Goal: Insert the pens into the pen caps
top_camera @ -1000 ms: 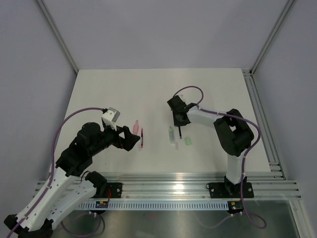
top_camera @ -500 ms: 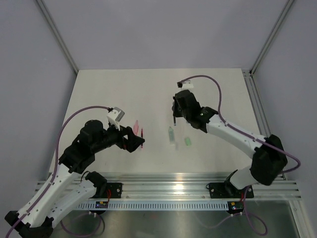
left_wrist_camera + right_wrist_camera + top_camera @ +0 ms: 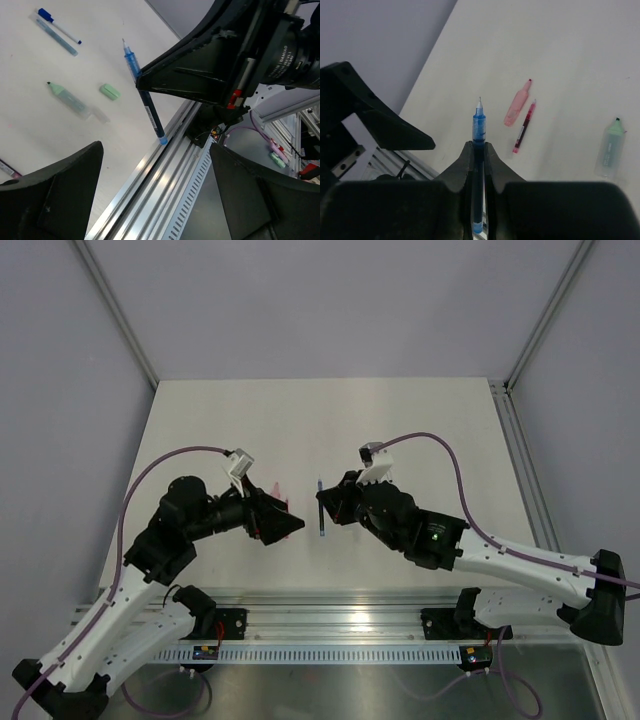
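Observation:
My right gripper [image 3: 478, 146] is shut on a dark blue pen [image 3: 478, 127], whose bare tip sticks out past the fingers; it hangs above the table's middle [image 3: 321, 508]. My left gripper [image 3: 160, 200] stands open with nothing between its fingers, facing the blue pen [image 3: 145, 97] from the left [image 3: 288, 526]. On the table lie a pink cap [image 3: 517, 102] and a red pen [image 3: 524, 126] side by side. A pale green capped piece [image 3: 70, 100], a short green cap [image 3: 110, 91], a white pen with a blue end [image 3: 59, 26] and a grey-blue tube [image 3: 55, 36] lie farther off.
The aluminium rail [image 3: 340, 605] runs along the table's near edge, below both grippers. Grey walls and frame posts [image 3: 115, 310] close in the back and sides. Purple cables [image 3: 420, 440] loop over both arms.
My right arm has swung from the back right to the middle, carrying the blue pen. My left gripper has lifted and turned right toward it.

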